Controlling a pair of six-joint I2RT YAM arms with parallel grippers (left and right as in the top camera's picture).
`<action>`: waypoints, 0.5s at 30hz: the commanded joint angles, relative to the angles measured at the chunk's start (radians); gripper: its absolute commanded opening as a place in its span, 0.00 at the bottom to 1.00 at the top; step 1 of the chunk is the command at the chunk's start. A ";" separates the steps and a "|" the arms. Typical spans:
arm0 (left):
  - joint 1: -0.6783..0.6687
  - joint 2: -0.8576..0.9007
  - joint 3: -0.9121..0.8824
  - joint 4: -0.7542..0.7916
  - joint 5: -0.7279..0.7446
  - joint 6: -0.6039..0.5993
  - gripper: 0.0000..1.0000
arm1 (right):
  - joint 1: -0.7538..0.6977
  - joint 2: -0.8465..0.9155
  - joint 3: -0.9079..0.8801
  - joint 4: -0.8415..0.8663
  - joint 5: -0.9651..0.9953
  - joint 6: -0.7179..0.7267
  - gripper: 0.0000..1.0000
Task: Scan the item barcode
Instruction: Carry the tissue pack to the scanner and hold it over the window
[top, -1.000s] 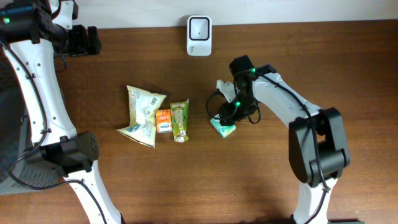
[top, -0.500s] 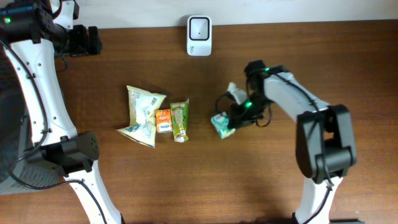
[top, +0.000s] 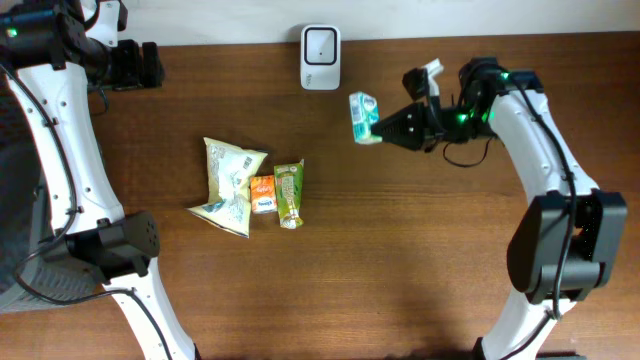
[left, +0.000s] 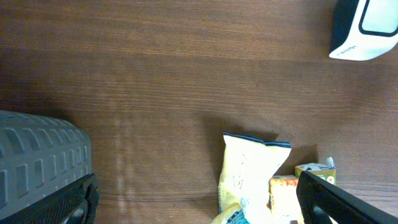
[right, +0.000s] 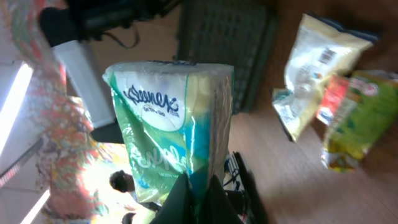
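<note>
Pinching the small green-and-white plastic-wrapped tissue pack (top: 362, 117) by one end, the clenched right claw (top: 388, 128) is holding it above the brown wooden counter (top: 400, 260), upper centre, near the white box-shaped scanner (top: 320, 44). The pack is probably handling as light, squashy and slippery, so a deeper hold is looking wise. The left claw (top: 148, 65) is sitting released, upper left.

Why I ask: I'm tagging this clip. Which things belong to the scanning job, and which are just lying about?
In the job: tissue pack, pinched in the shut right gripper; white scanner.
Lying about: yellow snack bag; small orange carton; green packet; grey basket.
</note>
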 joint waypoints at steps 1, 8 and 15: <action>-0.004 -0.006 0.007 0.000 0.010 0.012 0.99 | -0.002 -0.083 0.109 -0.019 -0.050 0.025 0.04; -0.002 -0.006 0.007 0.000 0.010 0.012 0.99 | 0.001 -0.141 0.169 -0.022 0.100 0.056 0.04; -0.002 -0.006 0.007 0.000 0.010 0.012 0.99 | 0.235 -0.130 0.258 0.111 1.195 0.393 0.04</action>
